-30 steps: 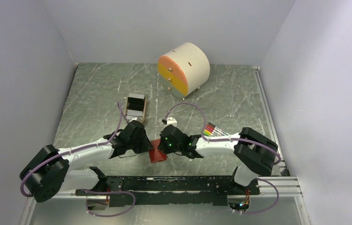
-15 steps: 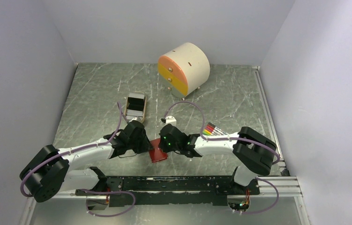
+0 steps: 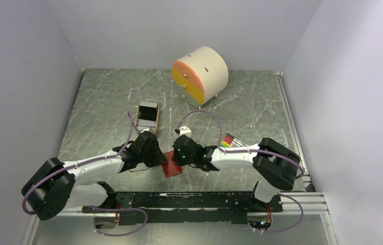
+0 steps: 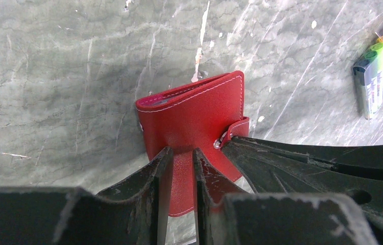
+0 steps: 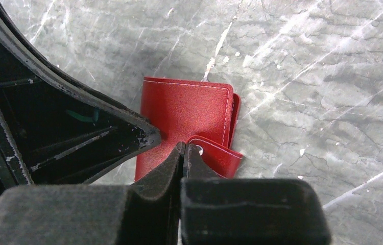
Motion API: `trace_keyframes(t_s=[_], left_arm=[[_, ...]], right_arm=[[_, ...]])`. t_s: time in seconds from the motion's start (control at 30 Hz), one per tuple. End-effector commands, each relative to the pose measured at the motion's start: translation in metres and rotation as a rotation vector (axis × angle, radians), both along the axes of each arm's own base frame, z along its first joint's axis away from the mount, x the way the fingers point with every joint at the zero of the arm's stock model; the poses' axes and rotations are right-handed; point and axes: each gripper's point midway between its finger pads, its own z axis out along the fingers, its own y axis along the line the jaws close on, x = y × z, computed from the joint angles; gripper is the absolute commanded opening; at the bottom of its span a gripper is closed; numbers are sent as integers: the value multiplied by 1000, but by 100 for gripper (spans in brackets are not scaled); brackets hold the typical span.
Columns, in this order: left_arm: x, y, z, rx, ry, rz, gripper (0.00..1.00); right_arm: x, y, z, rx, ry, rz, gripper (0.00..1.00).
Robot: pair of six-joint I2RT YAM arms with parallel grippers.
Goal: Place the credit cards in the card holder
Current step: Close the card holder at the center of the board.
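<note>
The wallet (image 3: 171, 166) is seen on the table (image 3: 108, 97) at the front middle, between both grippers. Its red cover is touched from above by the left gripper (image 4: 179, 163), whose fingers are narrowly apart with nothing between them, and its snap tab (image 5: 215, 153) is pinched by the right gripper (image 5: 182, 153), fingers pressed together. Only from the left wrist is a pale sliver shown inside the wallet's far mouth, while the tray (image 3: 147, 115) and round drawer unit (image 3: 199, 75), well behind, are shown only from above.

Card holder (image 4: 192, 109) partly behind left hand (image 4: 181, 152)
</note>
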Motion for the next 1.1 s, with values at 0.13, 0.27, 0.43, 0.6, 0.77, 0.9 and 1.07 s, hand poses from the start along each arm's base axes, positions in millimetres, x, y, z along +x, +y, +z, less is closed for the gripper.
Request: trace_keyframes(t_s=[0.13,0.27,0.43,0.6,0.77,0.9,1.07], left_arm=[[-9,3,-7,4,35,-12,27],[-9,3,-8,7,40,-14,27],[-10,4,-7,3,35,-12,27],[-9,3,-7,7,39,-15,27],[-9,4,-8,8,36,-13,27],[-8,4,-7,14,34,-13,27],[-9,4,-7,18,36,-16,26]], right_arm=[[-8,0,0,-16,7,27,0],[-11,3,-2,-13,20,39,0],[-13,5,-1,-11,19,44,0],[-13,7,5,-1,12,44,0],[-13,5,7,-4,8,40,0],[-12,3,9,-6,-1,32,0],[-11,2,11,-5,-7,26,0]])
